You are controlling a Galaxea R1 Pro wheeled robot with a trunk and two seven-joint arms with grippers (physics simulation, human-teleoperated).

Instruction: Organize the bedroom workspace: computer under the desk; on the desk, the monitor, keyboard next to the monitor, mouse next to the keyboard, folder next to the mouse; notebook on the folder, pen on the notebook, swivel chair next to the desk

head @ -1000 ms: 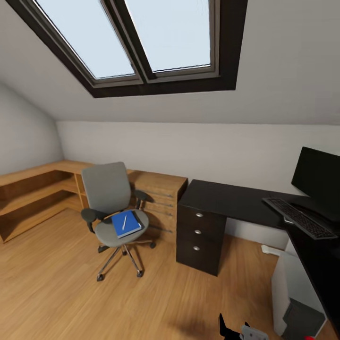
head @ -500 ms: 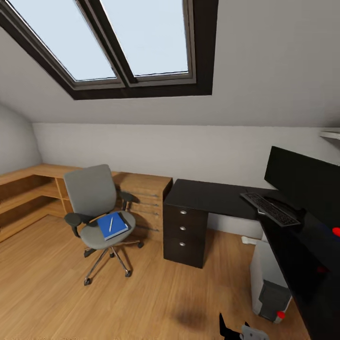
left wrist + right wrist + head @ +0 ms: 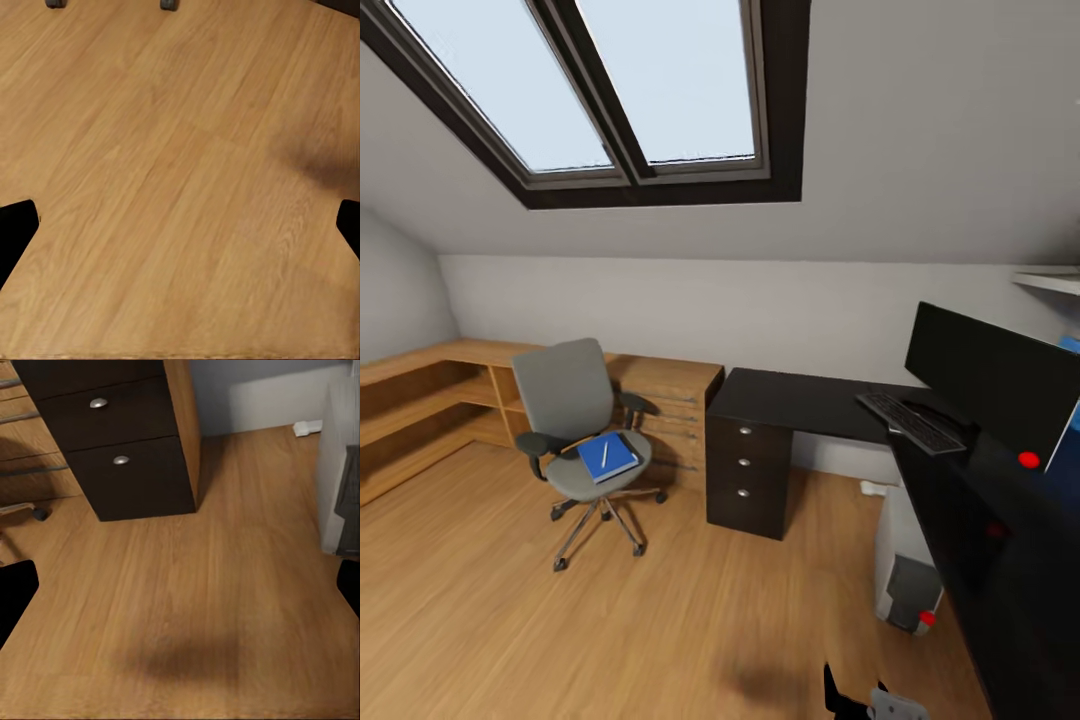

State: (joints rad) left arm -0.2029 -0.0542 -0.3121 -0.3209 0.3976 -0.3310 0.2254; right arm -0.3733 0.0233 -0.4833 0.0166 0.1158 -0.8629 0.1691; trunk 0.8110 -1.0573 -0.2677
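Looking across the bedroom, the blue folder point(image 3: 608, 456) with the pen point(image 3: 604, 453) on it sits on the swivel chair point(image 3: 582, 440), well ahead and leftward, so the left arm's nearer. Both grippers gape wide, empty.

No readable text, label, brand, number or sign shows anywhere.

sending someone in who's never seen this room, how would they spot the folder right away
Under the dark-framed skylights, find the grey padded swivel chair standing before the low wooden drawer cabinets. The flat bright-blue folder lies on its seat, with a thin white pen on top; nothing else nearby is blue.
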